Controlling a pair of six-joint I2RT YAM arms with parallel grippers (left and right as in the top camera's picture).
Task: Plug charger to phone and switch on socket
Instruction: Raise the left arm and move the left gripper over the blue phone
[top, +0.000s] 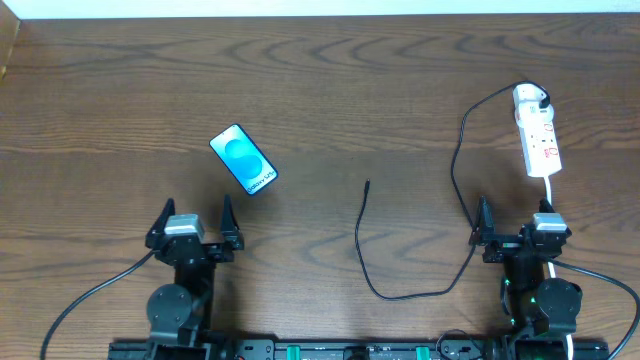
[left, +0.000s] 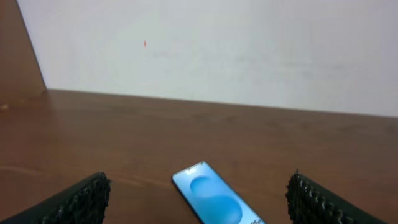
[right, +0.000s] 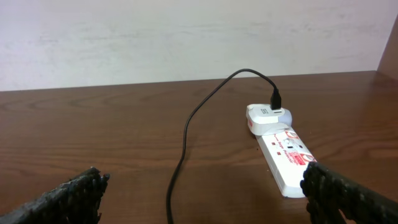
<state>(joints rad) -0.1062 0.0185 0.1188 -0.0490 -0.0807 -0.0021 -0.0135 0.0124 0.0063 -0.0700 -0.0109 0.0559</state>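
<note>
Wide open and empty, the left tool (top: 196, 208) faces the phone (top: 243, 159) and the right tool (top: 514, 210) the socket (top: 538, 140), the charger (top: 359, 235) trailing its free tip between them, seemingly staged for pickup.

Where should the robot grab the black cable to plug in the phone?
Just behind the plug tip of the charger, coming straight down. That end lies free and flat on the table, its last stretch straight, easy to pinch across.

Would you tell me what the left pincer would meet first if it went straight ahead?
Probably the white wall at the back, after passing over the phone lying flat just ahead of the open left pincer, though depth is unclear.
</note>
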